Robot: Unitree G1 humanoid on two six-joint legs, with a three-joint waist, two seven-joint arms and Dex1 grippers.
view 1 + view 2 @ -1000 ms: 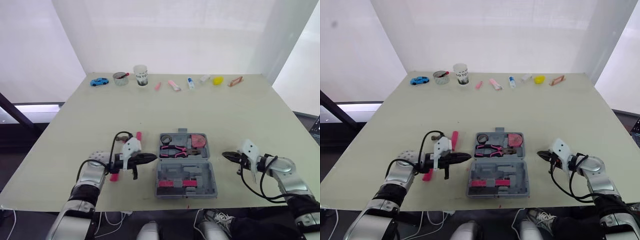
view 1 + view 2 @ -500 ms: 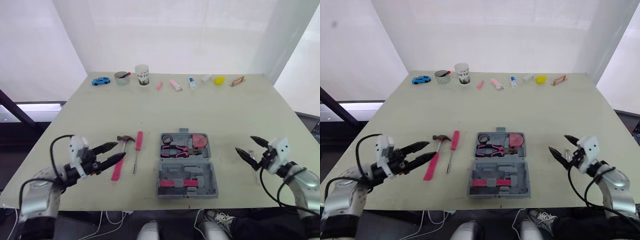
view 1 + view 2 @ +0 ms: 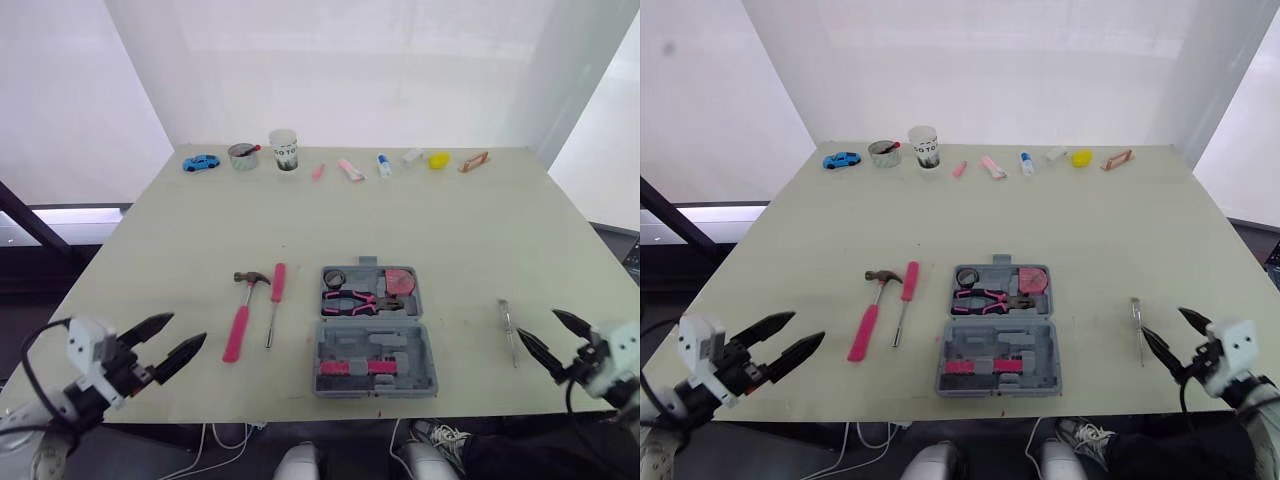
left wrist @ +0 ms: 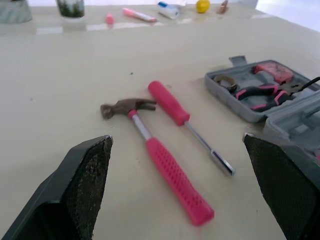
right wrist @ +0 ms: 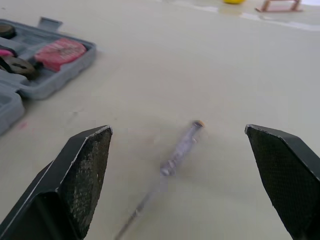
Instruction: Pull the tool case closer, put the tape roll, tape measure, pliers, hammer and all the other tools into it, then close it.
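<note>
Roughly, the job is sitting about halfway. Low in the centre of the frame the tool case [image 3: 400, 350] is lying open on the table [image 3: 470, 230]. Its upper half is already holding the tape roll [image 3: 333, 277], the pliers [image 3: 352, 300] and the pink tape measure [image 3: 397, 281].

Left of the case, the hammer [image 3: 240, 318] and a pink-handled screwdriver [image 3: 275, 300] are lying side by side, close but apart. Right of it a slim clear screwdriver [image 3: 509, 330] is lying alone. Those three are waiting to be packed, and the lid is not yet shut.

The left gripper [image 3: 188, 327], lower left, and the right gripper [image 3: 536, 322], lower right, are both hovering with fingers spread wide, holding nothing.

Along the table's upper edge a toy car [image 3: 200, 162], a cup [image 3: 284, 150] and other small items are sitting well apart from the work. Nothing seems to be blocking the way to the tools.
</note>
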